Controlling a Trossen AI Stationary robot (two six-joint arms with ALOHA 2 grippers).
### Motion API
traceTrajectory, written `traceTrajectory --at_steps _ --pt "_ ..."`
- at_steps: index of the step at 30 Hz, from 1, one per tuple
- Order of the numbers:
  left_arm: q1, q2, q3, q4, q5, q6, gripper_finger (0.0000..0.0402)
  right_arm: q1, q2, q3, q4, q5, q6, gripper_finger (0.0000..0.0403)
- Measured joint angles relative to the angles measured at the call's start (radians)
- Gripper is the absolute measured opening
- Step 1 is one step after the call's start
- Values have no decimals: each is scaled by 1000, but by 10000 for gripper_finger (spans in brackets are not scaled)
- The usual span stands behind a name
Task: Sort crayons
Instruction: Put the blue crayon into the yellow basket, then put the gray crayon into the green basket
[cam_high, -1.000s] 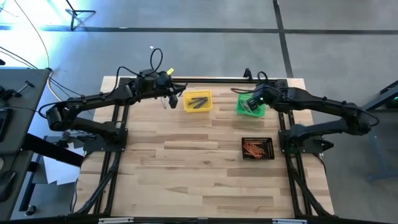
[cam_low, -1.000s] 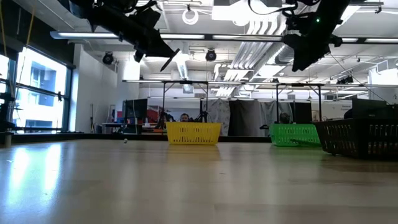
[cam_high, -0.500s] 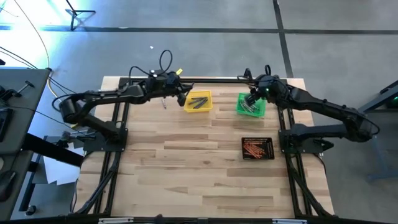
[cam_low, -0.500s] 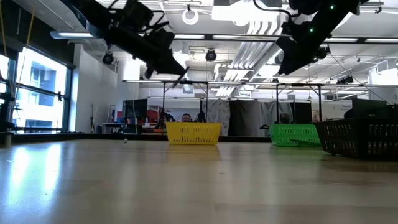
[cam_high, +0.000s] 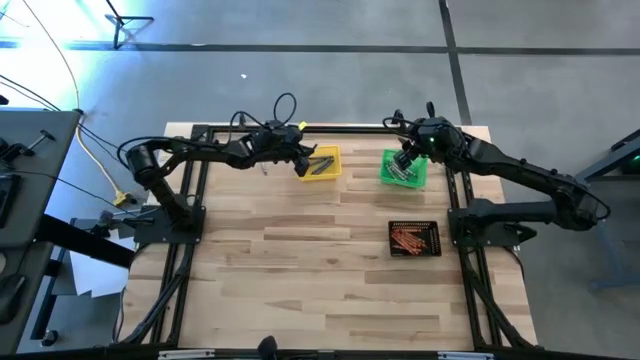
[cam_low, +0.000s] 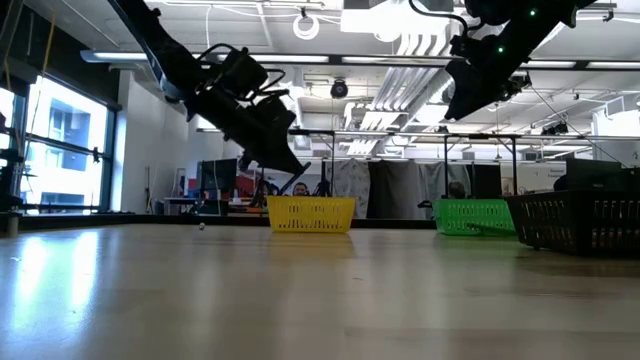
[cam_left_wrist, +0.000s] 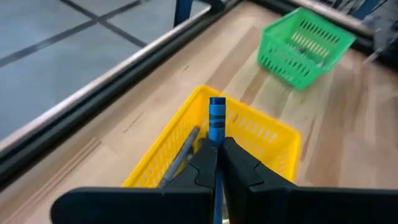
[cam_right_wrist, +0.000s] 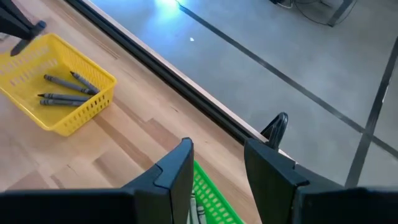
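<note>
Now left gripper (cam_left_wrist: 216, 163) clamps a blue crayon (cam_left_wrist: 216, 121), long axis running out past the fingertips toward the yellow bin (cam_left_wrist: 272, 138) just ahead and below, grey crayons (cam_right_wrist: 65, 90) already in it. Right gripper (cam_right_wrist: 216, 163) waits spread and empty over green bin (cam_high: 403, 169); orange crayons (cam_high: 411, 238) sit in the black bin

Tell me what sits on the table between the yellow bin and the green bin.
Nothing: in the high view, only bare wood separates the yellow bin from the green bin. The low view shows the same open gap.
</note>
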Motion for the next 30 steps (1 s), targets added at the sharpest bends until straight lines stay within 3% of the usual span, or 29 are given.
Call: traceTrajectory --at_steps 8,15,21,23,26,30 --pt "0 14 0 -1 -19 14 14 0 0 0 0 -38 -15 138" --pt "-3 14 0 -4 -20 43 58 0 0 0 0 -132 -15 138" --pt "-3 -2 0 -24 -19 44 94 0 0 0 -1 -134 -15 138" --pt "-3 -37 14 -103 -19 44 100 0 0 0 -4 -134 -15 138" --pt "-3 -119 60 -350 -51 38 103 0 0 0 -24 -134 -15 138" --pt "-6 -212 91 -695 -259 -87 103 0 1 0 -54 -134 -15 138"
